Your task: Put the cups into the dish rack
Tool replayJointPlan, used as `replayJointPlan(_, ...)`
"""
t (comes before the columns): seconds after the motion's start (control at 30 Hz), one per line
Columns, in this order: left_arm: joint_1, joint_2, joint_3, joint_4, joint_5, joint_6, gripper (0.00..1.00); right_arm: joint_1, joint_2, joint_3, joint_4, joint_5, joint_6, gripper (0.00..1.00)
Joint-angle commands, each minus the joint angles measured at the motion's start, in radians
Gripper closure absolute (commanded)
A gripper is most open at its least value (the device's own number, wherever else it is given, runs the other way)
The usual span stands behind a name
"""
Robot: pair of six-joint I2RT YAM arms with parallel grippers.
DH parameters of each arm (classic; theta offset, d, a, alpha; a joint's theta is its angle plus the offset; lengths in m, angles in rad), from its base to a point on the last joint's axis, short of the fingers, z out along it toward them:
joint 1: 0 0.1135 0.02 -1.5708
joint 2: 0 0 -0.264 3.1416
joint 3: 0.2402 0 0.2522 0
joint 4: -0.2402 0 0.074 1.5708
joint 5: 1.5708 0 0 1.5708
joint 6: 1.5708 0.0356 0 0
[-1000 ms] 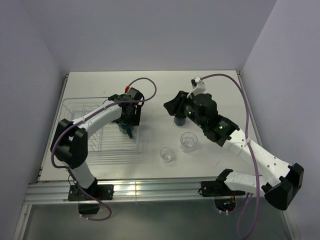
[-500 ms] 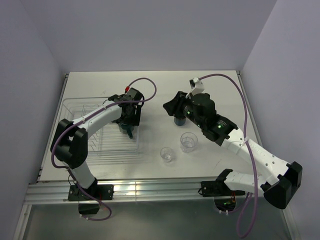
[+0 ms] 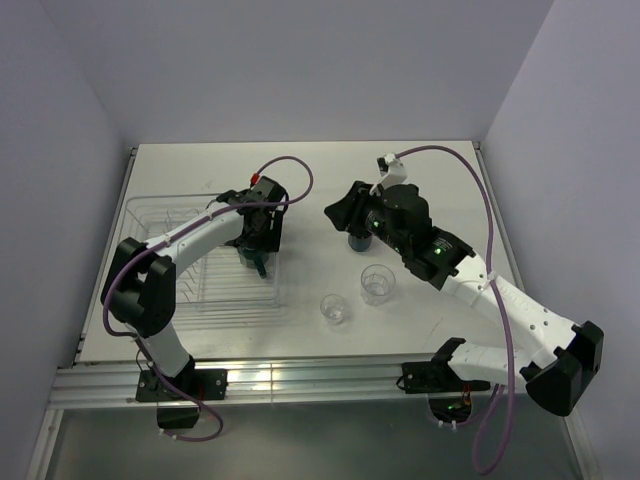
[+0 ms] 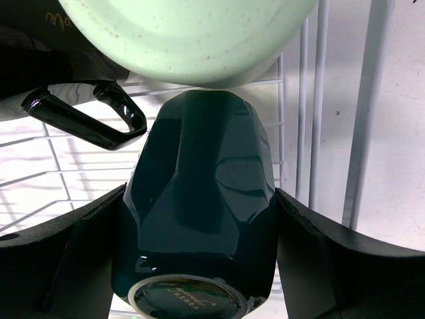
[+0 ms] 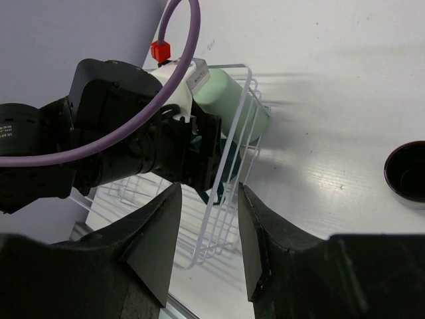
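Observation:
My left gripper [image 3: 259,254] [image 4: 199,229] is shut on the dark green mug [image 4: 206,153], which is base-up over the wires at the right end of the dish rack [image 3: 170,262]. The mint green tumbler [image 4: 186,33] [image 5: 234,106] lies in the rack just beyond it, next to the black mug [image 4: 85,118]. My right gripper [image 3: 341,210] [image 5: 210,191] hangs open and empty above the table right of the rack. The navy mug [image 3: 356,242] [image 5: 406,171] stands under the right arm. Two clear tumblers [image 3: 377,284] [image 3: 335,308] stand on the table nearer the front.
The rack's right wall [image 5: 229,193] rises between the two grippers. In the right wrist view my left arm's wrist and purple cable [image 5: 126,133] fill the left side. Side walls close in the white table [image 3: 300,170].
My right arm has crept slightly to the left above the navy mug. The left gripper and the dark green mug have stayed where they were.

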Motion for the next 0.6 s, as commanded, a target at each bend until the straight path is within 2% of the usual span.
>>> replayJointPlan(0.0, -0.004, -0.042, 0.003, 0.056, 0.01, -0.008, 0.25, 0.005, 0.004, 0.05, 0.007, 0.004, -0.013, 0.53)
replayJointPlan(0.17, -0.004, -0.05, -0.003, 0.056, 0.004, -0.011, 0.22, 0.009, 0.01, 0.056, 0.002, 0.005, -0.016, 0.5)
replayJointPlan(0.2, -0.003, -0.052, -0.003, 0.056, 0.006, -0.011, 0.02, 0.01, 0.013, 0.058, 0.004, 0.005, -0.016, 0.5)
replayJointPlan(0.23, -0.004, -0.053, -0.004, 0.056, 0.004, -0.011, 0.01, 0.01, 0.013, 0.058, 0.004, 0.005, -0.016, 0.49)
replayJointPlan(0.57, -0.003, -0.078, -0.006, 0.044, 0.003, -0.014, 0.02, 0.016, 0.027, 0.072, -0.005, 0.01, -0.023, 0.46)
